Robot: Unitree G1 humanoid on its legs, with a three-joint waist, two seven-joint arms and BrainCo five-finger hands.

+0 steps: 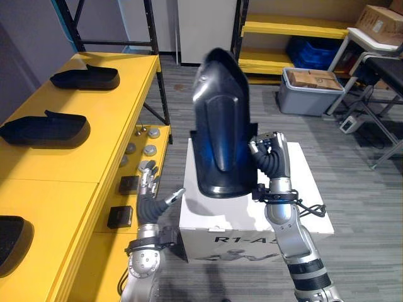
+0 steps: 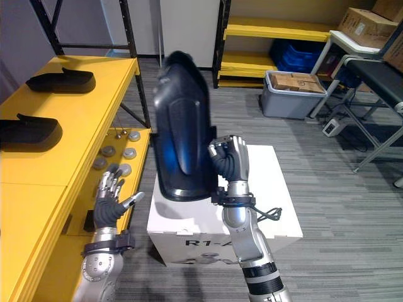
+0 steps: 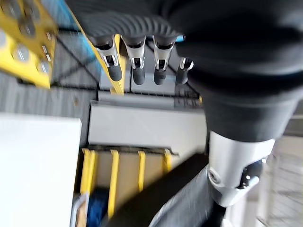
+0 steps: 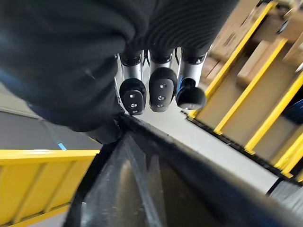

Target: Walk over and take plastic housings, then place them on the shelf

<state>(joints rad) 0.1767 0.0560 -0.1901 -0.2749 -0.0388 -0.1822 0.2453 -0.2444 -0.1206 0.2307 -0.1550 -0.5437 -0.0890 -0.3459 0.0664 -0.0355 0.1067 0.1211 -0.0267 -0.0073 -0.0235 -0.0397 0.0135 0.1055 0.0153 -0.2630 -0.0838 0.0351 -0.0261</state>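
A tall glossy black plastic housing (image 1: 220, 126) stands upright in the air over a white box (image 1: 245, 217). My right hand (image 1: 272, 154) is shut on its right edge, with the fingers (image 4: 161, 92) curled over the rim of the housing (image 4: 165, 189). My left hand (image 1: 150, 189) is open with straight fingers (image 3: 137, 66) and hangs empty between the box and the yellow shelf (image 1: 94, 138). On the shelf top lie three more black housings: one at the back (image 1: 85, 78), one in the middle (image 1: 44, 129), one at the near left edge (image 1: 11, 239).
The shelf's lower tier carries round metal parts (image 1: 141, 151) and small black boxes (image 1: 129, 184). A grey bin with cardboard boxes (image 1: 312, 91) stands on the floor at the back right, before yellow racks (image 1: 296, 28) with blue crates (image 1: 312, 53). Metal frame legs (image 1: 371, 119) stand at the right.
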